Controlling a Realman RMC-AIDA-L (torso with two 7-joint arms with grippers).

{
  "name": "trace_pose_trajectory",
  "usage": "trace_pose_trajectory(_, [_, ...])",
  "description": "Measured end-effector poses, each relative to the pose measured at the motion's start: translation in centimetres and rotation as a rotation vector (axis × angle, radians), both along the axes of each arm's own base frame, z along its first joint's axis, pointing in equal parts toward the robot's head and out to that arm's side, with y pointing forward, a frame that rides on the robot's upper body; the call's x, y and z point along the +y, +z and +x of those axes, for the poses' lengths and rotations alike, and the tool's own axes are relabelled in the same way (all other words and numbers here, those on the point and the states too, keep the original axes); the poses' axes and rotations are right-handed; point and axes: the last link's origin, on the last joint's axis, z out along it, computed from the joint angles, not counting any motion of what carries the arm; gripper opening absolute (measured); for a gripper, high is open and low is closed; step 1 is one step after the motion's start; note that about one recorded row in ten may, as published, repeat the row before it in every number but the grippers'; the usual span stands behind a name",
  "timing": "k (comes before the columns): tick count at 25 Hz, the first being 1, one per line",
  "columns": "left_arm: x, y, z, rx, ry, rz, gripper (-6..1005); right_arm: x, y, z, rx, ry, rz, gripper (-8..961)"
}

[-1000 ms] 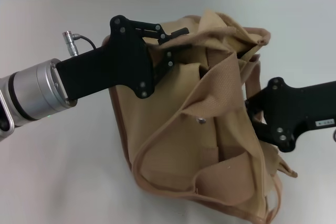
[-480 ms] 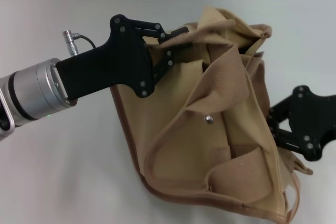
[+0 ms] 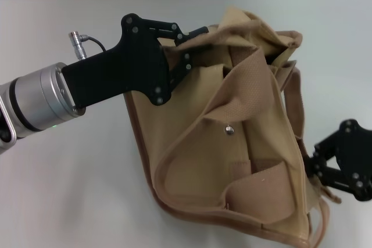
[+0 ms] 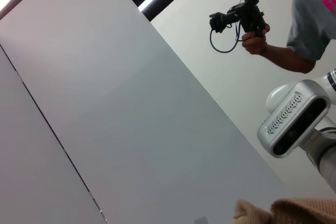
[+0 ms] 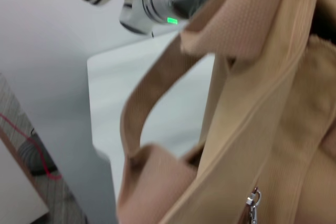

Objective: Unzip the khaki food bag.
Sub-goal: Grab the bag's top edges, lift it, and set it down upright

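Since a second ago the right gripper [image 3: 314,166] has slid away along the bag's right edge toward the near right corner, and now sits at the lower right side of the khaki food bag [image 3: 226,143], against the fabric edge; whether its fingers are open or closed I cannot tell. Over the same time the bag's right side has flattened out. The left gripper [image 3: 195,42] stays at the bag's far left top corner, its black fingers pressed into bunched canvas there, pinching a fold of the fabric.

From the right wrist, a silver zipper pull [image 5: 252,203] hangs at the tan seam, with a webbing handle [image 5: 152,87] looping beside it. On the front pocket the silver snap [image 3: 229,130] shows, with 1 handle [image 3: 247,82] draped across it. The bag lies on its side on the white table [image 3: 70,190], brown trim [image 3: 139,143] running along its left edge
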Motion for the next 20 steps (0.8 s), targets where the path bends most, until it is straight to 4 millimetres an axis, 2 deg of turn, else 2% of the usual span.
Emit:
trace_pose_trajectory(12, [0.2, 0.2, 0.1, -0.01, 0.005, 0.011, 55, -2.1, 0.7, 2.1, -0.03, -0.08, -0.06, 47])
trace_pose_trajectory(20, [0.4, 0.2, 0.5, -0.011, -0.006, 0.012, 55, -2.6, 0.8, 3.4, -0.027, -0.141, -0.065, 65])
